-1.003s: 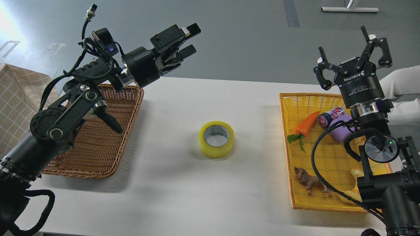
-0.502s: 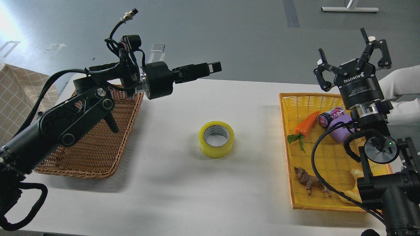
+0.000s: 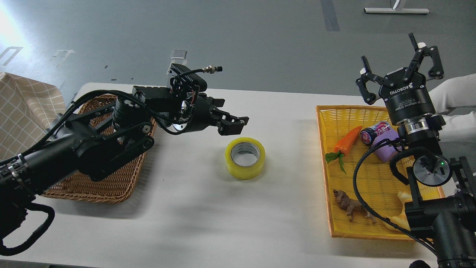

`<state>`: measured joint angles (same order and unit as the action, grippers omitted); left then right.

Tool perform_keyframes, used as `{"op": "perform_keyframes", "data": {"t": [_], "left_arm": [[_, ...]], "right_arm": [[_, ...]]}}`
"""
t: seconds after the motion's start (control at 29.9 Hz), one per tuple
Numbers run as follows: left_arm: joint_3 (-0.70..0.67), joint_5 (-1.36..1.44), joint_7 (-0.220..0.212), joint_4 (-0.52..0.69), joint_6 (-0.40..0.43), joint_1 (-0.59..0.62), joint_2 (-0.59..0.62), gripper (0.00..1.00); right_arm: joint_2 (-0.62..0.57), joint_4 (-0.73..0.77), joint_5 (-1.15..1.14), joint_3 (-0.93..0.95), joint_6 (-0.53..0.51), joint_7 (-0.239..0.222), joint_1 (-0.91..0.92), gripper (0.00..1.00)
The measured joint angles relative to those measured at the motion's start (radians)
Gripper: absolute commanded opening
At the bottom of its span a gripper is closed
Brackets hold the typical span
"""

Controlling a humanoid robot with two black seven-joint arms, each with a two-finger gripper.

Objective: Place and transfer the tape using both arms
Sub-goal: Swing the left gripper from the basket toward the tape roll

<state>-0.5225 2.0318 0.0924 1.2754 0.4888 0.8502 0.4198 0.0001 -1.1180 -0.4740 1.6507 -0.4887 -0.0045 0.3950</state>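
The tape (image 3: pixel 245 158), a yellow roll with a grey-white core, lies flat on the white table (image 3: pixel 208 223) near its middle. My left gripper (image 3: pixel 233 123) reaches in from the left, still well above the table. It is up and left of the tape, not touching it, with its fingers apart and empty. My right gripper (image 3: pixel 401 59) is raised at the right above the far end of the yellow basket. Its fingers are spread open, point up and hold nothing.
A brown wicker basket (image 3: pixel 111 178) sits at the left under my left arm. A yellow basket (image 3: pixel 324 178) at the right holds a toy carrot (image 3: pixel 347 139), a purple can (image 3: pixel 379 139), a lion figure (image 3: pixel 351 208) and a croissant toy (image 3: pixel 399 219). A checked cloth (image 3: pixel 18 108) lies far left.
My left arm has swung down and to the right, bringing its gripper from high above the table's far edge to lower down, still well above the tape. The right arm and the tape have not moved.
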Motion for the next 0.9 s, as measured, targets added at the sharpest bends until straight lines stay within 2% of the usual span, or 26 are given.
{"op": "perform_keyframes", "data": {"t": [0.17, 0.3, 0.9], "left_arm": [[0.044, 0.020, -0.074, -0.010, 0.000, -0.007, -0.037, 0.98], [0.072, 0.025, -0.100, -0.013, 0.000, -0.004, -0.046, 0.98], [0.129, 0.025, -0.107, -0.104, 0.000, -0.013, -0.113, 0.94]], "right_arm": [[0.000, 0.006, 0.000, 0.000, 0.000, 0.001, -0.005, 0.99], [0.000, 0.012, 0.000, 0.000, 0.000, 0.003, -0.012, 0.99], [0.000, 0.014, 0.000, 0.000, 0.000, 0.003, -0.015, 0.99]]}}
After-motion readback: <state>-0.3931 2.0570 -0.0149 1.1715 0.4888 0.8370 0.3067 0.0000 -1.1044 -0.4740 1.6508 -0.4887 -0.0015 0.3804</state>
